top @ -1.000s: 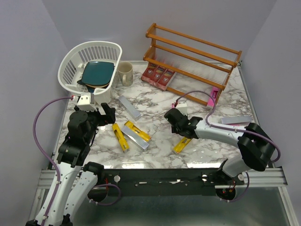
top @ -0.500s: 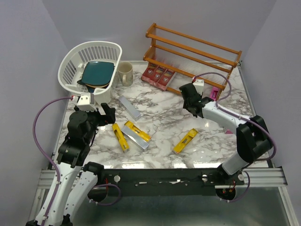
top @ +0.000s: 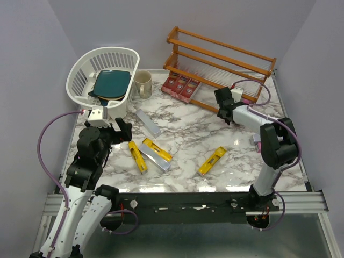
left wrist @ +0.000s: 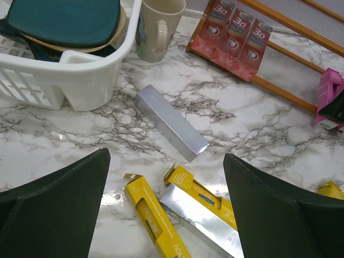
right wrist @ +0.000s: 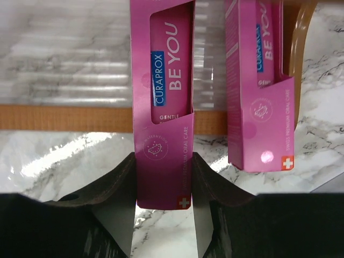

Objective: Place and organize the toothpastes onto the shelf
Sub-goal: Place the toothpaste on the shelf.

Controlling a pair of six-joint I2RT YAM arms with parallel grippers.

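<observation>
My right gripper (right wrist: 164, 177) is shut on a magenta-pink toothpaste carton (right wrist: 164, 107), held end-on over the front rail of the shelf's (top: 215, 59) bottom tier. A second pink carton (right wrist: 260, 80) lies on that tier just to its right. Three red cartons (top: 181, 86) sit side by side at the tier's left end. My left gripper (left wrist: 166, 215) hangs open above loose toothpastes: two yellow cartons (left wrist: 156, 226) (left wrist: 201, 193), a silver one (left wrist: 201, 220) between them and another silver one (left wrist: 169, 121) farther back. One more yellow carton (top: 212, 161) lies mid-table.
A white basket (top: 80, 91) holding a teal plate stands at the back left, with a beige mug (top: 143, 84) beside it. A silver carton end (top: 256, 140) shows by the right arm's elbow. Walls close in on the left, back and right.
My right arm has swung from mid-table, near the lone yellow carton, back and to the right up to the shelf's bottom tier. The left arm has stayed still.
</observation>
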